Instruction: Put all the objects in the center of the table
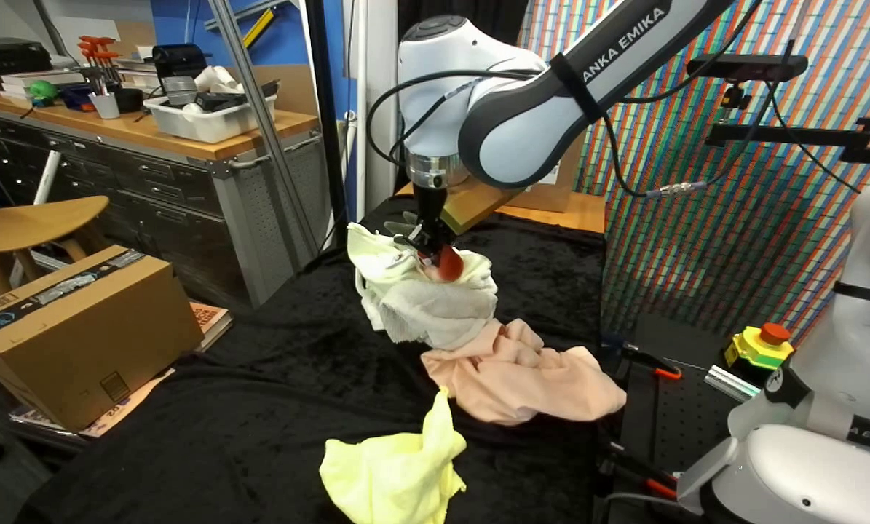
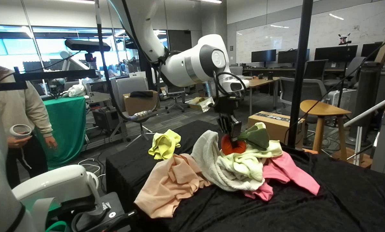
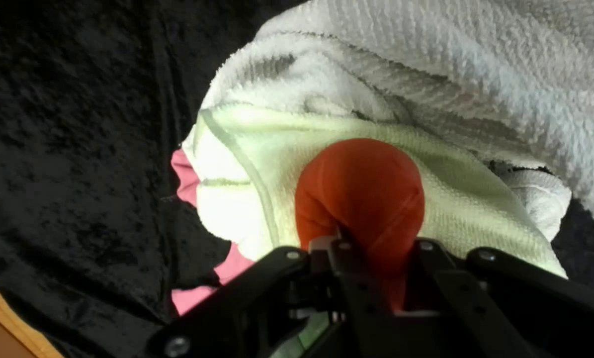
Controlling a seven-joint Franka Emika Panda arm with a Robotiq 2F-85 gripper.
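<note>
My gripper (image 3: 371,248) is shut on a red-orange plush (image 3: 361,189) with green leaves (image 2: 258,138). It holds the plush over a pile of cloths, low on or just above it; contact is unclear. The plush also shows in both exterior views (image 1: 447,263) (image 2: 232,146). A pale yellow-green cloth (image 2: 244,162) lies under the plush, beside a white towel (image 1: 435,309). A pink cloth (image 2: 292,175) sticks out from under them. A peach cloth (image 1: 529,382) touches the white towel. A bright yellow cloth (image 1: 391,473) lies apart from the pile in an exterior view.
The table (image 1: 274,437) has a wrinkled black cover. A cardboard box (image 1: 107,335) stands beyond its edge. The robot's white base (image 1: 835,364) and a red-and-yellow stop button (image 1: 760,346) are on the opposite side. A person (image 2: 21,106) stands near the base.
</note>
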